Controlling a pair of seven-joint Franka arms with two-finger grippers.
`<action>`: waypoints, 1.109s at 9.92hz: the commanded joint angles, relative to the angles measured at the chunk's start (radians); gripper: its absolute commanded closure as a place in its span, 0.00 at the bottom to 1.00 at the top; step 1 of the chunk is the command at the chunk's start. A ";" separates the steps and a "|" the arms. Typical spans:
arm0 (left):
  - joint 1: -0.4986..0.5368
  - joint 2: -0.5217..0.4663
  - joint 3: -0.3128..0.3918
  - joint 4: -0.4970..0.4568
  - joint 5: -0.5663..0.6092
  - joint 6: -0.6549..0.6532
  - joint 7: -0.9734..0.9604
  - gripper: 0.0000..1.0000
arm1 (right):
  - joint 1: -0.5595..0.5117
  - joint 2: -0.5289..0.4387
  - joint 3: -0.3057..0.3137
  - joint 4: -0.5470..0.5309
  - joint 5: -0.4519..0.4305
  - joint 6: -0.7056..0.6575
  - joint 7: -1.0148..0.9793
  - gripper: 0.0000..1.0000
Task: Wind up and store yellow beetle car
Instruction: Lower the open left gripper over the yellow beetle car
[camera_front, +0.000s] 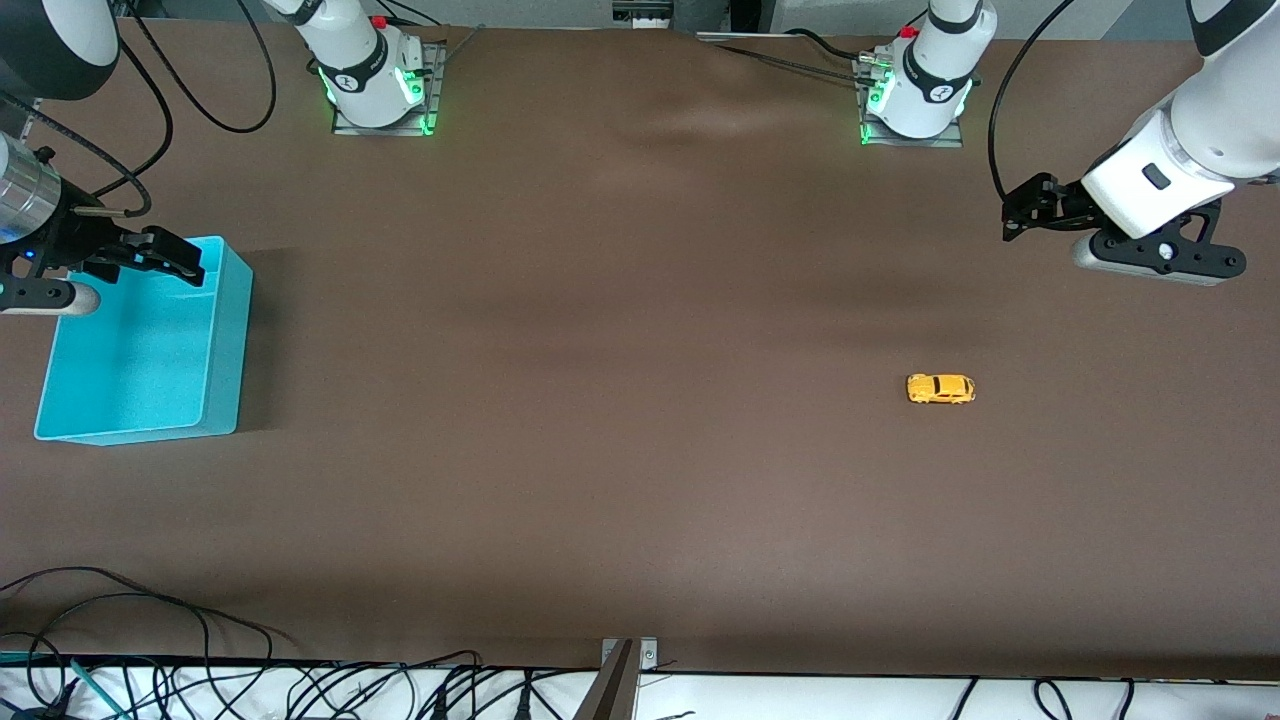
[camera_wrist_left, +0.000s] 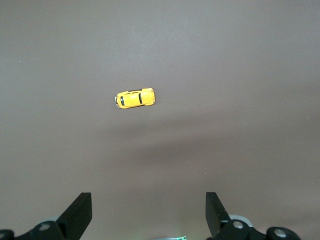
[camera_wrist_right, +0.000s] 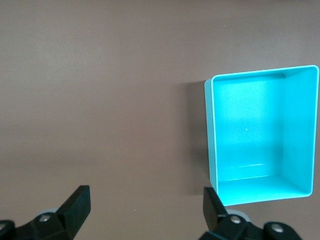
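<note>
The yellow beetle car (camera_front: 940, 388) stands on its wheels on the brown table toward the left arm's end; it also shows in the left wrist view (camera_wrist_left: 135, 98). My left gripper (camera_front: 1030, 212) is open and empty, up in the air over bare table, apart from the car. The turquoise bin (camera_front: 230, 330) stands empty at the right arm's end and shows in the right wrist view (camera_wrist_right: 212, 150). My right gripper (camera_front: 165, 257) is open and empty, in the air over the bin's edge nearest the robots' bases.
The brown table (camera_front: 600, 400) stretches bare between the car and the bin. Cables (camera_front: 150, 640) lie along the table's edge nearest the front camera. The arms' bases (camera_front: 380, 80) stand at the top edge.
</note>
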 joint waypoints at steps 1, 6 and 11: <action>0.005 0.071 0.006 0.099 0.023 -0.010 0.156 0.00 | -0.005 -0.012 0.001 -0.013 0.021 0.003 0.005 0.00; 0.020 0.116 0.012 0.098 0.076 0.020 0.479 0.00 | -0.005 -0.012 0.001 -0.015 0.021 0.003 0.005 0.00; 0.069 0.223 0.012 0.058 0.076 0.102 0.999 0.00 | -0.005 -0.006 0.001 -0.015 0.022 0.003 0.005 0.00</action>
